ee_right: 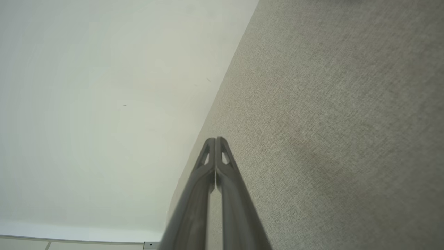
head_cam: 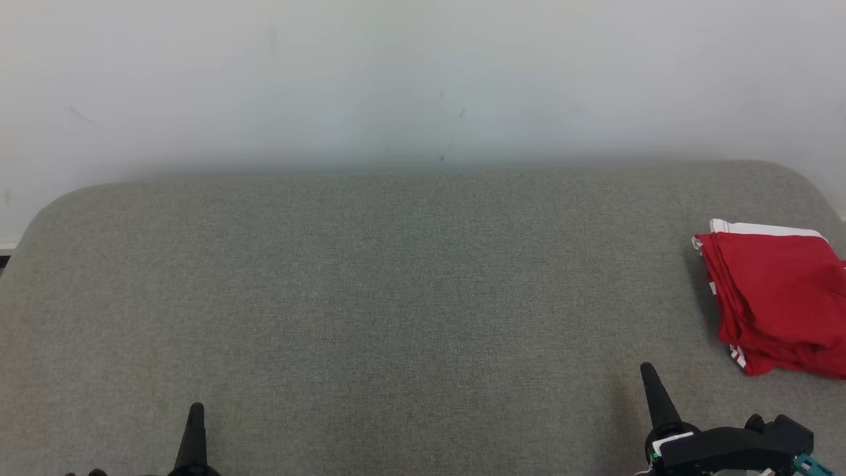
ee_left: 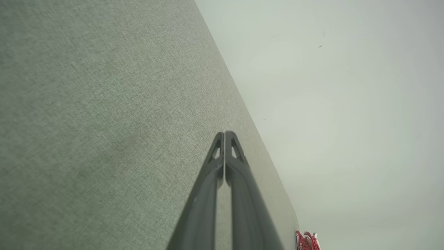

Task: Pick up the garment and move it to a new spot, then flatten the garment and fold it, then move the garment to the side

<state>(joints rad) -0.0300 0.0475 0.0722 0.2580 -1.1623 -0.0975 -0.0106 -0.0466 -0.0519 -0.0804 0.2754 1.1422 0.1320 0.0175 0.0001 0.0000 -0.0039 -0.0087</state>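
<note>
The garment (head_cam: 776, 301) is red with white trim and lies folded in a compact stack at the far right edge of the grey fabric surface (head_cam: 396, 297); a sliver of the garment (ee_left: 307, 241) also peeks in at the bottom of the left wrist view. My left gripper (head_cam: 195, 410) sits at the lower left, shut and empty, its tips pressed together (ee_left: 224, 133). My right gripper (head_cam: 648, 370) stands at the lower right, a little short of the garment and to its left, also shut with nothing held (ee_right: 215, 139).
A pale wall (head_cam: 423, 79) rises behind the surface's far edge. The grey surface has rounded far corners and stretches wide between the two grippers. A strip of floor or skirting (ee_right: 69, 243) shows low in the right wrist view.
</note>
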